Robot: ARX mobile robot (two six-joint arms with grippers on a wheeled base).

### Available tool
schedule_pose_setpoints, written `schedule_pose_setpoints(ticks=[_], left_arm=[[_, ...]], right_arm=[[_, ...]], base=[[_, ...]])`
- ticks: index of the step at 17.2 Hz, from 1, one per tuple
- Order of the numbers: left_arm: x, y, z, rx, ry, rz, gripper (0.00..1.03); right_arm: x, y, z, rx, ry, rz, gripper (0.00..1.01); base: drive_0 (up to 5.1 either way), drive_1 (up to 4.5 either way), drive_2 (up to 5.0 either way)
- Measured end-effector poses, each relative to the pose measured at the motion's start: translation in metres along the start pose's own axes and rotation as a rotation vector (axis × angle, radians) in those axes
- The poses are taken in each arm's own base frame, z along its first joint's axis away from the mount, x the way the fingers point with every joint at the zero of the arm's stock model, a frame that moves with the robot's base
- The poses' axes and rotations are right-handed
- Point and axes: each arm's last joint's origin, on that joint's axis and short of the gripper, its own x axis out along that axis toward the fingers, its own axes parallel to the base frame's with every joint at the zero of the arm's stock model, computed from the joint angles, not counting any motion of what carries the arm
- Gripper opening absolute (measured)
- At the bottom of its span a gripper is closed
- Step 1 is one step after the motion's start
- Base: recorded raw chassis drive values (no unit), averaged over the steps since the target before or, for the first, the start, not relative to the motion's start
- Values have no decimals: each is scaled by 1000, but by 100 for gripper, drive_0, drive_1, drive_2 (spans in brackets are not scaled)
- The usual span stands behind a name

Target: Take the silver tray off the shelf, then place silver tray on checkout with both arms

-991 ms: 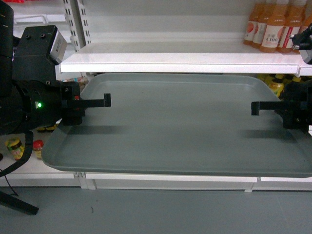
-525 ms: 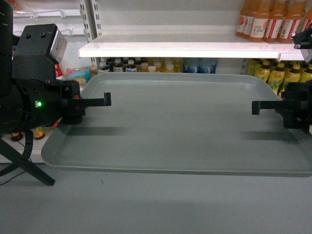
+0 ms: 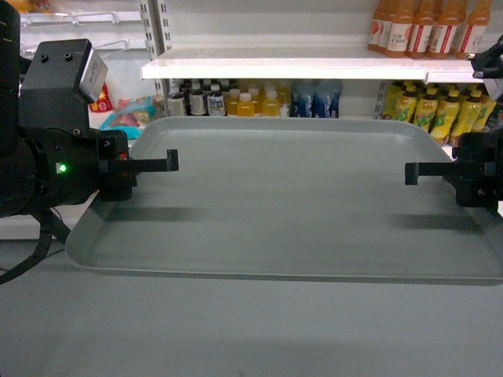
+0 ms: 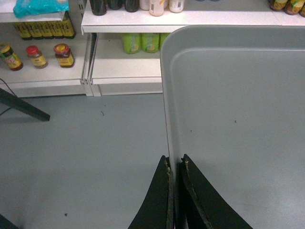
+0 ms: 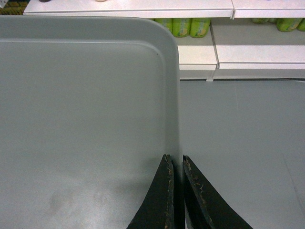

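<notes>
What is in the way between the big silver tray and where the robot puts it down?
Nothing visible. The silver tray hangs clear of the shelf, with the left hand and right hand each shut on a side rim. Only bare grey floor shows beneath it. The checkout is not in view.

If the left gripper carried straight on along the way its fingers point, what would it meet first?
Probably nothing for a while: the left gripper, shut on the tray rim, points forward and down along that rim, toward the shelf side. The first thing in that line looks like the floor by the shelf, though depth is unclear.
</notes>
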Motion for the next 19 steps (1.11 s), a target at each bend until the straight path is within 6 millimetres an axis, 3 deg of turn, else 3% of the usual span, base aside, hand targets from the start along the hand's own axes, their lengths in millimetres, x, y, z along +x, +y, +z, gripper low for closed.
schedule_pose_setpoints(ticks=[19], left_arm=[[-1, 0, 2, -1, -11, -1, 4]], right_arm=[[-1, 0, 2, 2, -13, 3, 3]], base=[[6, -413, 424]])
